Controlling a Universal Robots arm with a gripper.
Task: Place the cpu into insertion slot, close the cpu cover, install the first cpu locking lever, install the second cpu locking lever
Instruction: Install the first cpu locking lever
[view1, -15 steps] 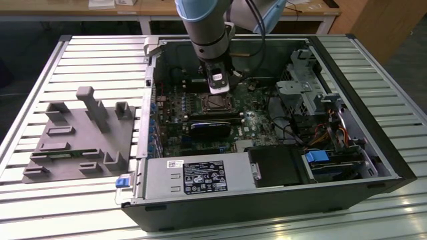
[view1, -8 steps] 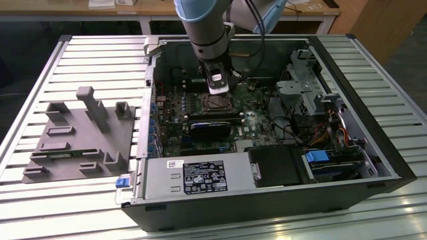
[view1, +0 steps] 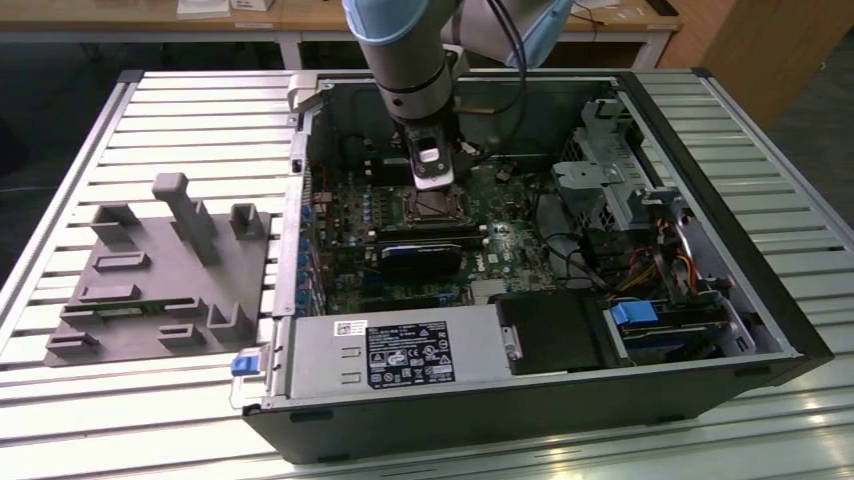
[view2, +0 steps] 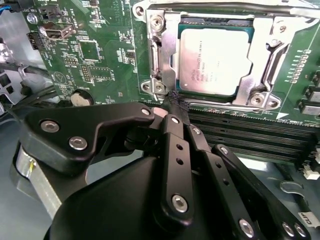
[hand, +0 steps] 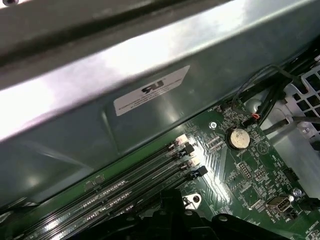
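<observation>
In the second wrist view the cpu (view2: 212, 60), pale silver-grey, lies flat in the insertion slot (view2: 159, 86). The cpu cover (view2: 261, 45), a silver frame, lies down over the chip's edges. One metal locking lever (view2: 154, 55) runs along one side of the socket, another (view2: 215, 6) along the opposite side. My gripper (view2: 172, 107) is shut, its black fingers pressed together with nothing seen between them, tips close to the socket's corner. In the exterior view the gripper (view1: 427, 183) hangs just above the insertion slot (view1: 430, 207) inside the open computer case.
Long black memory slots (view2: 250, 135) run beside the socket. The case wall (hand: 150, 115) rises close behind them. A coin battery (hand: 238, 138) and cables (hand: 270, 95) sit nearby. A grey fixture block (view1: 160, 270) lies at the exterior view's left, a power supply (view1: 400, 355) at the case's front.
</observation>
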